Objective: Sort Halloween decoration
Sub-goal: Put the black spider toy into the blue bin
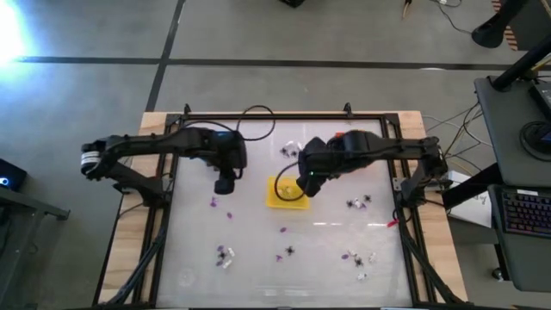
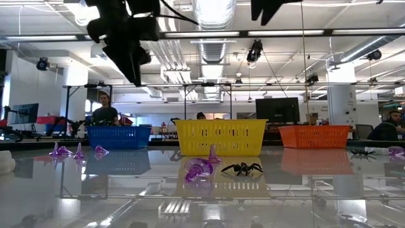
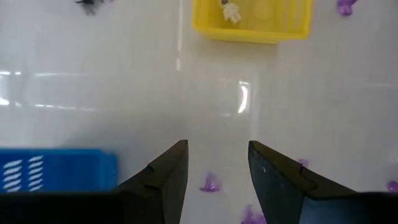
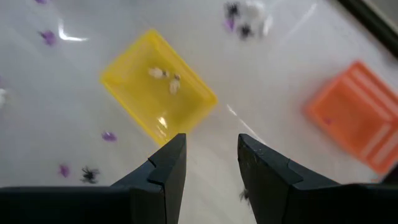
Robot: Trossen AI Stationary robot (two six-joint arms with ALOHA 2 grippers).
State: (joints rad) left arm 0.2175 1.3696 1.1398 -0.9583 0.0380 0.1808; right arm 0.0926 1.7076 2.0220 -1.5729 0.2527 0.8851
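Overhead, we see both arms reaching in over the white table (image 1: 258, 258), the left gripper (image 1: 224, 185) hanging above its left-centre and the right gripper (image 1: 308, 185) above the yellow basket (image 1: 277, 200). Both sets of fingers stand apart with nothing between them, as each wrist view shows bare table in the gap. Inside the yellow basket (image 4: 134, 96) lie two small cream trinkets (image 4: 165, 78). From the left wrist we also see the blue basket (image 3: 56, 169) and a purple trinket (image 3: 210, 184) on the table just past the fingers. The right wrist view takes in the orange basket (image 4: 357, 115) off to one side. At table height, the three baskets stand in a row, blue (image 2: 119, 137), yellow (image 2: 220, 137), orange (image 2: 314, 136), with a purple trinket (image 2: 199, 170) and a black spider (image 2: 243, 168) lying in front of the yellow one. More purple, black and white trinkets (image 1: 358, 203) lie scattered across the table.
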